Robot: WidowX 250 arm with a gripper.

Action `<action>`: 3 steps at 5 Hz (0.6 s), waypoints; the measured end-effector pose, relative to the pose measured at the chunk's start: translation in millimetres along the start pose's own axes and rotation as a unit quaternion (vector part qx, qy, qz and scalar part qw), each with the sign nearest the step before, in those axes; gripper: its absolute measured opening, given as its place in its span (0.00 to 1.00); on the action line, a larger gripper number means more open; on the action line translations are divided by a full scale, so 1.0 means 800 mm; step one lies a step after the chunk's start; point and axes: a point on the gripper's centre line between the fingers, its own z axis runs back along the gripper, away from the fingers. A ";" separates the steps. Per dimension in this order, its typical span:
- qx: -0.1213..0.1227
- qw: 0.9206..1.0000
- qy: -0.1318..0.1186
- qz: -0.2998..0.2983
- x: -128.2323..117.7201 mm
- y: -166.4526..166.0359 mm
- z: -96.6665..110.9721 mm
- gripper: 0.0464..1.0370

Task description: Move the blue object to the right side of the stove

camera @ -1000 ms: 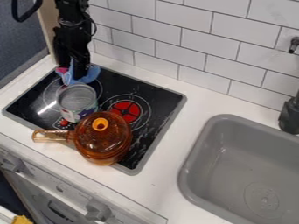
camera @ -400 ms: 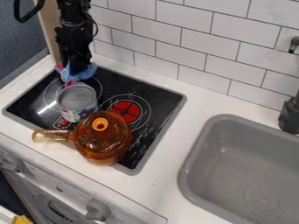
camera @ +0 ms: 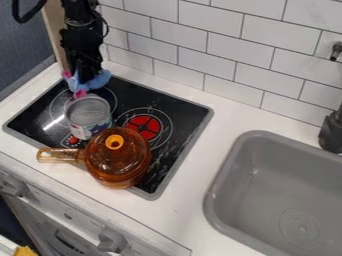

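Black stovetop (camera: 185, 115), blue object (camera: 99, 80) at the tool's tip, tool (camera: 85, 77) state unclear.

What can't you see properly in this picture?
In the camera view:
- The underside of the soft blue and pink object: the black gripper is over it, so its whole shape is unclear.
- The bottom of the amber glass pot: its own sides hide it.
- The yellow thing: cut off by the bottom edge.

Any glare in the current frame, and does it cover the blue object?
Camera view: a white streak on the black stovetop, image-left of the can; small glints on the amber pot and sink wall; none covering the blue object.
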 end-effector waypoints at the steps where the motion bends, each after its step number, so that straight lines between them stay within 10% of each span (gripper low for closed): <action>1: 0.016 1.000 -0.024 0.005 0.003 0.010 0.036 0.21; 3: 0.030 0.996 -0.084 -0.026 0.001 -0.039 0.126 0.21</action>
